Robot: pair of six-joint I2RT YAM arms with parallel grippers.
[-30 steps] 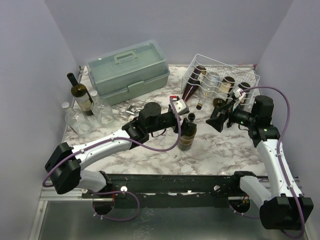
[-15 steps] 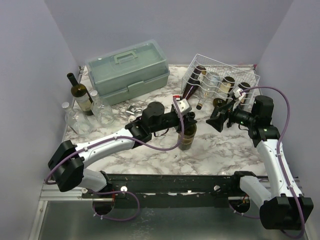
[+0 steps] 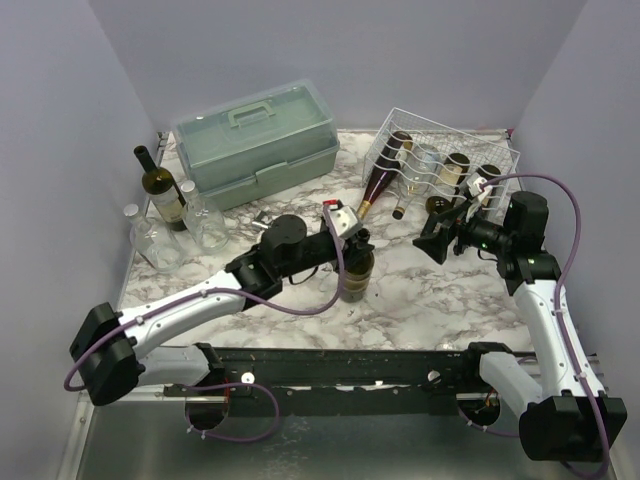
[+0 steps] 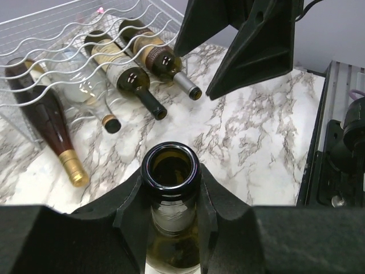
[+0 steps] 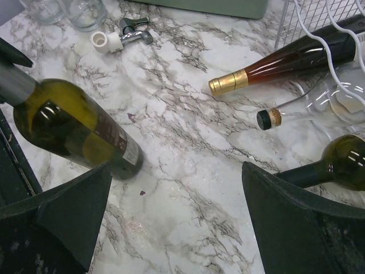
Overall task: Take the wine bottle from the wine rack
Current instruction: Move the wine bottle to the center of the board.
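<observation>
— Where is the wine bottle (image 3: 355, 281) at this moment?

— It stands upright on the marble table (image 3: 440, 295), in front of the wine rack (image 3: 455, 130) and clearly apart from it. It has no cork; in the left wrist view I can look down into its open mouth.

— And what holds it?

— The left gripper (image 3: 357, 246). Its jaws are closed around the neck, one on each side, just under the rim of the mouth.

— What about the right gripper (image 3: 437, 232)?

— It hangs above the table near the front of the rack, and its jaws are spread wide with nothing between them. In the right wrist view the green bottle is at the left, beyond the left jaw.

— Is something in the rack?

— Yes, four bottles lie side by side with the necks pointing to the front. The dark red bottle (image 3: 381, 180) with the gold cap is at the left end, and its neck reaches out onto the table.

— Anything else on the table?

— A grey-green toolbox (image 3: 255, 140) at the back, and to its left a standing bottle (image 3: 160, 190) beside some clear glass jars (image 3: 160, 242).
</observation>
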